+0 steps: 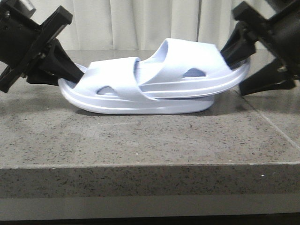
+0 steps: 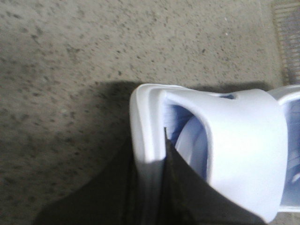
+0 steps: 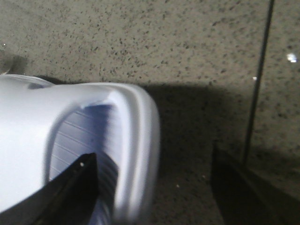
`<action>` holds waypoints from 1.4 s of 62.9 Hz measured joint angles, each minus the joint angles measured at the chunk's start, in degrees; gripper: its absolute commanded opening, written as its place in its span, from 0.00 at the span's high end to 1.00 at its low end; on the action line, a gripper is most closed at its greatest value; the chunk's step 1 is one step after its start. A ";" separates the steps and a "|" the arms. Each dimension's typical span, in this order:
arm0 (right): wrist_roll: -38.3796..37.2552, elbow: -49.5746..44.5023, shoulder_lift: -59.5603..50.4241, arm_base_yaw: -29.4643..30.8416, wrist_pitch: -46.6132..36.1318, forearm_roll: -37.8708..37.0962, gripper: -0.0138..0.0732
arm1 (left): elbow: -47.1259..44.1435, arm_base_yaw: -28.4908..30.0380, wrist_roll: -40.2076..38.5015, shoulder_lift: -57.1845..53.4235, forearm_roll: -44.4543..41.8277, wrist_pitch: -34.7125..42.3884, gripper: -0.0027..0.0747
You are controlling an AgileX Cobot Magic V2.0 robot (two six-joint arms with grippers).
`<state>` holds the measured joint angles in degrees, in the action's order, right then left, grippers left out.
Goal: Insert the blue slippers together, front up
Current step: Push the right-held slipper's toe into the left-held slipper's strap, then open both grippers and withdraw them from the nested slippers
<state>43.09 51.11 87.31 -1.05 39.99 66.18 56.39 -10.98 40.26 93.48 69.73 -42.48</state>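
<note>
Two pale blue slippers lie nested on the stone table. The lower slipper (image 1: 117,89) lies flat with its strap at the left. The upper slipper (image 1: 192,65) has its left end tucked under that strap and its right end raised. My left gripper (image 1: 70,75) is shut on the left end rim of the lower slipper (image 2: 147,122), one finger inside and one outside (image 2: 150,154). My right gripper (image 1: 246,65) is open around the upper slipper's right end (image 3: 136,136). One of its fingers (image 3: 75,187) rests over the ribbed footbed, and the other stands apart from the slipper over the table.
The grey speckled stone table (image 1: 140,140) has its front edge close below the slippers. A seam (image 3: 258,93) runs across the table at the right. A pale curtain (image 1: 140,23) hangs behind.
</note>
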 measured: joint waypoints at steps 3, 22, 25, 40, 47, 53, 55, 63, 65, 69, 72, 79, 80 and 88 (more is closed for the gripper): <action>0.00 0.00 -0.60 2.06 1.72 -0.91 0.17 | 0.00 -0.22 0.00 0.04 0.46 -0.72 0.99; 0.37 -0.24 -6.99 17.63 8.20 -4.22 0.17 | 0.00 -0.55 0.00 0.14 0.99 -1.35 0.99; 0.51 -0.24 -7.73 19.12 8.73 -4.38 0.17 | 0.00 -0.55 -0.11 0.14 0.99 -1.35 0.99; 0.88 -0.37 -8.88 19.68 10.05 -4.38 0.17 | 0.00 -0.55 -0.11 0.14 0.99 -0.91 0.99; 0.88 -0.41 -8.88 19.68 10.29 -4.42 0.17 | 0.00 -0.55 -0.11 0.14 0.99 -0.87 0.86; 0.93 -0.41 -8.88 19.68 10.64 -4.51 0.17 | 0.00 -0.55 -0.11 0.14 0.77 -0.63 0.63; 0.93 -0.41 -8.88 19.68 10.65 -4.51 0.17 | 0.00 -0.55 -0.11 0.14 0.55 -0.36 0.54; 1.01 -0.41 -8.88 19.68 11.30 -4.51 0.17 | 0.00 -0.55 -0.01 0.14 -0.19 0.13 0.33; 1.01 -0.41 -8.88 19.68 11.39 -4.51 0.17 | 0.00 -0.55 -0.01 0.14 -0.49 0.25 0.32; 1.01 -0.41 -8.88 19.68 11.53 -4.51 0.17 | 0.00 -0.29 -0.01 0.14 -0.97 0.25 0.33; 1.14 -0.41 -8.93 19.56 11.58 -4.51 0.17 | 0.00 0.13 -0.01 -0.01 -1.56 -0.02 0.33; 2.09 -0.50 -9.67 18.42 11.67 -4.84 0.17 | 1.15 2.35 -2.44 -1.54 -7.09 -1.27 0.33; 2.10 -0.50 -10.05 18.08 11.67 -5.08 0.17 | 1.58 2.82 -3.37 -2.04 -8.90 -1.63 0.33; 1.81 0.00 -13.82 14.81 11.71 -9.00 0.17 | 5.37 4.71 -11.26 -6.25 -24.34 -4.29 0.33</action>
<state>44.89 51.11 73.49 13.76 51.70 57.18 61.76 -6.27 29.00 87.23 45.39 -46.77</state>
